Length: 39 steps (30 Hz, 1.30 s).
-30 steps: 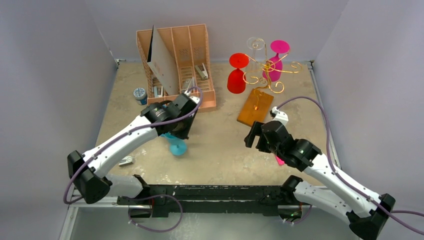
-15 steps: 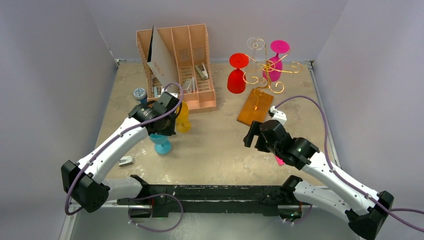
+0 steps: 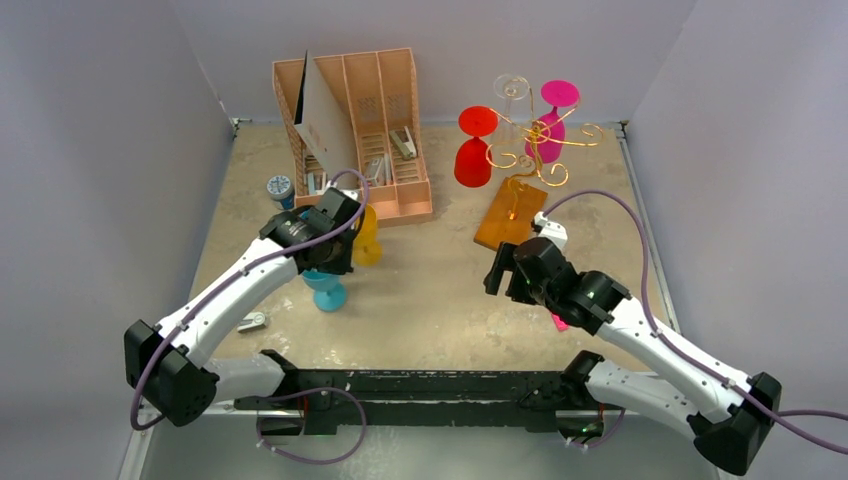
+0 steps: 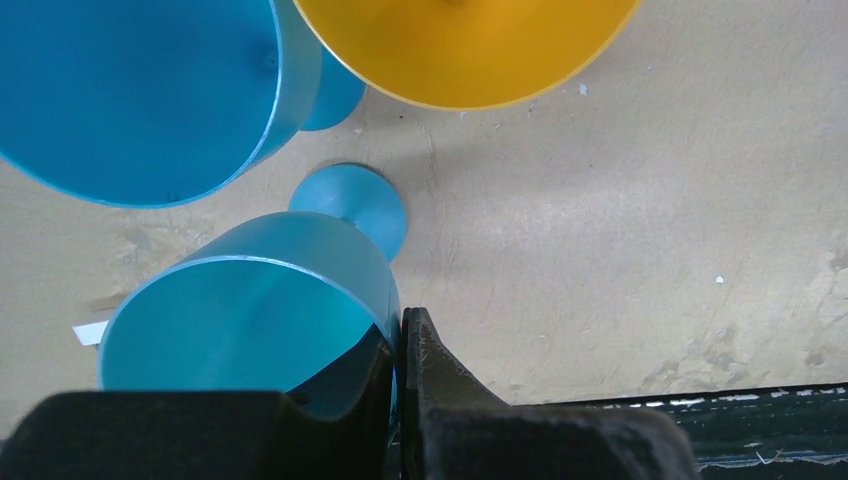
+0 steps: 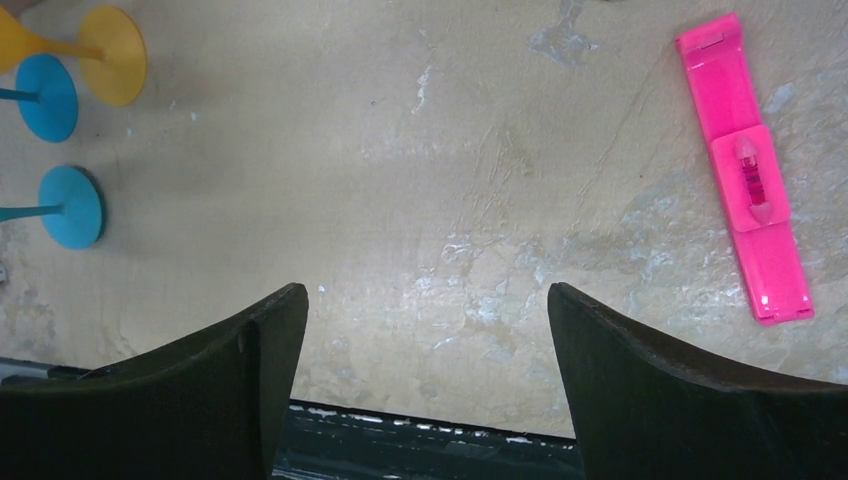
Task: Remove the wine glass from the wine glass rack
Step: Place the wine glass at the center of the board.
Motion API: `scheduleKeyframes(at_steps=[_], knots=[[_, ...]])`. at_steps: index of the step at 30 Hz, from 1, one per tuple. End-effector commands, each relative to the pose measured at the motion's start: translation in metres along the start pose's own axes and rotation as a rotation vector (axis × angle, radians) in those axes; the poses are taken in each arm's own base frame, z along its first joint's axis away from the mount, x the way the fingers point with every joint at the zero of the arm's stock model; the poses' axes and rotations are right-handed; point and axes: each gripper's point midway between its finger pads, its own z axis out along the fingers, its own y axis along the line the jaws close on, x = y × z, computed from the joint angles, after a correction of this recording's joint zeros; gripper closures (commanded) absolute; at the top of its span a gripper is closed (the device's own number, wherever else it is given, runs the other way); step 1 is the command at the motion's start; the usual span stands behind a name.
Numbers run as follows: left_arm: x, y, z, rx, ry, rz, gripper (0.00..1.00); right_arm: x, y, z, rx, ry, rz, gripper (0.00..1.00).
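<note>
Left gripper (image 4: 400,345): fingers closed, pinching the rim wall of a turquoise plastic wine glass (image 4: 250,320). Right gripper (image 5: 425,330): fingers spread wide, holding nothing. Well beyond its fingertips, the curly gold wire wine glass rack (image 3: 530,150) carries a red wine glass (image 3: 474,150) hung foot-up. Judged light, stiff and slick; best pinched at the bowl wall.

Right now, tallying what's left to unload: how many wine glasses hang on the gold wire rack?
3: red glass on the rack's left, clear glass at the back, magenta glass on the right. None appears hidden.
</note>
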Motion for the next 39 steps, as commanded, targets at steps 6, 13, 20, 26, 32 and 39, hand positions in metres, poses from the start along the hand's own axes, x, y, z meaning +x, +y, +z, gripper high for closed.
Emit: scheduleKeyframes(at_steps=[6,13,20,26,32,39], knots=[[0.005,-0.009,0.013,0.033,0.031,0.03,1.0,-0.011,0.021,-0.005,-0.061,0.001,0.014,0.08],[-0.007,-0.006,0.007,0.037,-0.055,0.035,1.0,-0.014,0.023,-0.007,-0.089,-0.023,0.015,0.08],[-0.004,-0.005,0.01,0.034,-0.052,0.02,1.0,-0.016,0.022,-0.01,-0.101,-0.043,0.013,0.08],[-0.001,0.009,0.014,-0.045,-0.05,0.029,1.0,-0.016,0.023,-0.01,-0.102,-0.042,0.013,0.08],[0.0,0.002,0.016,-0.014,-0.036,0.025,1.0,-0.015,0.023,-0.009,-0.101,-0.037,0.017,0.08],[0.002,0.0,0.015,-0.007,-0.012,0.022,0.79,-0.017,0.023,-0.011,-0.102,-0.043,0.017,0.08]])
